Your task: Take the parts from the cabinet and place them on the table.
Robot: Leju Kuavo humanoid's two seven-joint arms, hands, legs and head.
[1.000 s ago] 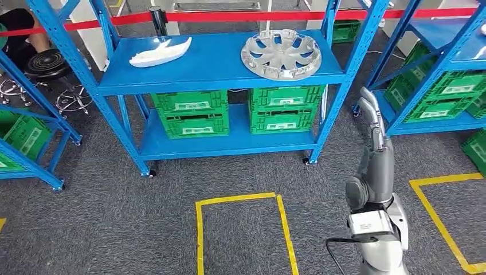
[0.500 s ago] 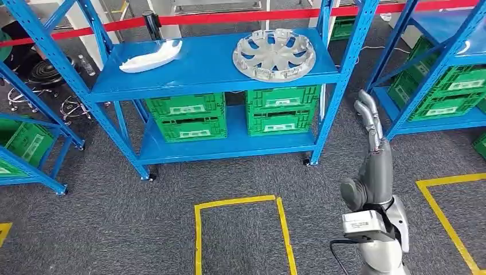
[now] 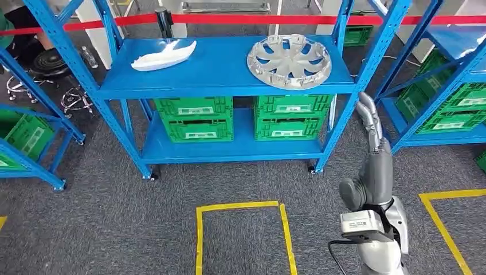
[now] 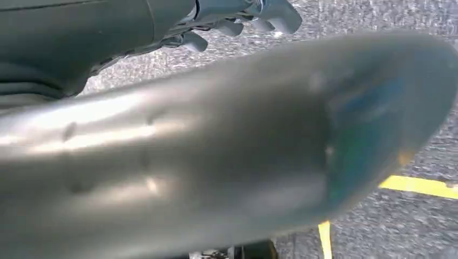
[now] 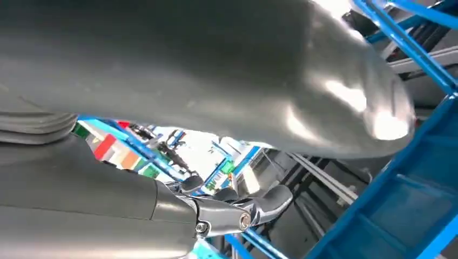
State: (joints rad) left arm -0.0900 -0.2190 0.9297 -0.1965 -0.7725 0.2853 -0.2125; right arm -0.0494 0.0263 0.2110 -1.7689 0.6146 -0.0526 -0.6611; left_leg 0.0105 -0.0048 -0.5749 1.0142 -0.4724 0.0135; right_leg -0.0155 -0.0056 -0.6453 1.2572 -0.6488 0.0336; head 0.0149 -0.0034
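Observation:
A white curved part lies on the left of the blue cabinet's top shelf. A silver wheel cover lies flat on the right of the same shelf. My right hand is raised beside the cabinet's front right post, below the wheel cover's level, fingers stretched up and holding nothing. In the right wrist view the right hand has nothing in it, with blue shelf bars behind it. In the left wrist view my left hand hangs over grey carpet, its fingers apart and holding nothing.
Green crates fill the lower shelf. More blue racks with green crates stand at the right and the left. A yellow tape square marks the carpet in front. A red barrier tape runs behind.
The whole picture has shifted: the camera moved, and the cabinet now sits a little lower and further right. My right hand stays raised beside the right post.

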